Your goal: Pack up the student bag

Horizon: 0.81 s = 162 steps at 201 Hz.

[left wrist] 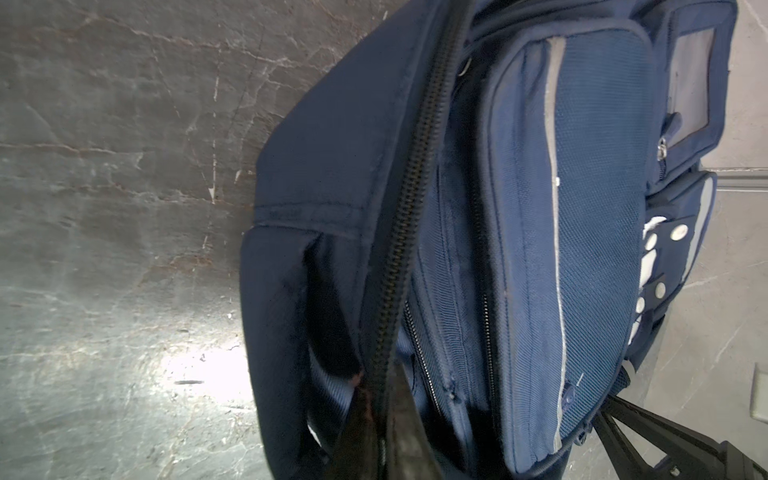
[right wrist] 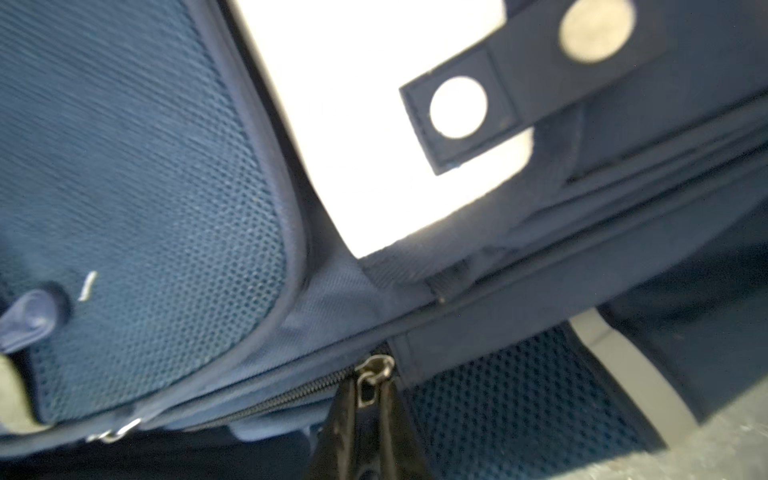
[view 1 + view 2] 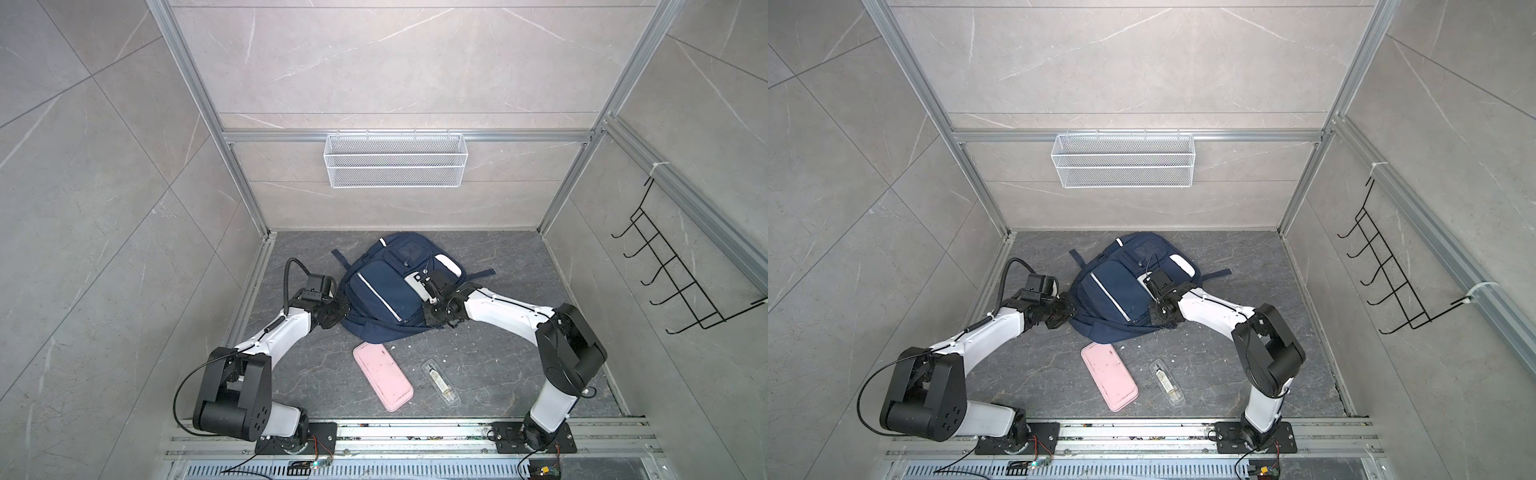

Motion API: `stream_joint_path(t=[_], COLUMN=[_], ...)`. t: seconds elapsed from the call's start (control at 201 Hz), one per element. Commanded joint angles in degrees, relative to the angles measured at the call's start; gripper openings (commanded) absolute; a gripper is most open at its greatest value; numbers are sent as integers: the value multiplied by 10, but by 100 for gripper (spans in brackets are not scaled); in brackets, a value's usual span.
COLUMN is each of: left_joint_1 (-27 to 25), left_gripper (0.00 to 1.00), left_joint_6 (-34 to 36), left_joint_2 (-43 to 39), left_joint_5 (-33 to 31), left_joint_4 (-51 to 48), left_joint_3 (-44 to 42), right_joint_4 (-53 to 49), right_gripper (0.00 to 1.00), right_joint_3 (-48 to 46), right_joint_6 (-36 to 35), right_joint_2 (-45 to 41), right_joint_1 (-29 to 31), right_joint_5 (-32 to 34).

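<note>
Right wrist view has the right end effector [image 2: 370, 401] pinched narrow on the zipper pull [image 2: 374, 368] of the student bag [image 3: 386, 291], which lies on the tabletop [image 3: 498, 365] between it and the left end effector [image 1: 382, 399], itself clamped on the bag's zipper edge [image 1: 419, 174]. I judge the pull should follow the teeth steadily while the left side holds the fabric taut.

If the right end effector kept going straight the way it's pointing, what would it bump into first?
The zipper pull of the bag, which sits right between its tips; past that, probably the bag's fabric.
</note>
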Motion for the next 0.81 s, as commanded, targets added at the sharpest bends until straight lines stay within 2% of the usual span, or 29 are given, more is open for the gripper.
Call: stream_joint_path(t=[0.0, 0.209, 0.408, 0.552, 0.801], left_joint_1=[-16, -27, -35, -60, -98], left_gripper=[0, 0, 0, 0, 0], left_joint_6=[-6, -7, -21, -30, -44], left_joint_2=[-24, -42, -55, -42, 2], left_joint_5=[1, -6, -6, -9, -19], left_joint_4=[-16, -23, 9, 18, 23], left_joint_3=[10, 15, -16, -8, 33], right_joint_4=[-31, -45, -55, -56, -35], right_gripper=[1, 0, 0, 0, 0], right_joint_3=[18, 33, 48, 65, 52], right_joint_6=[2, 9, 10, 22, 60], right_joint_2=[-28, -38, -40, -39, -41], right_joint_1=[5, 6, 6, 8, 83], right_joint_5=[6, -17, -33, -59, -85])
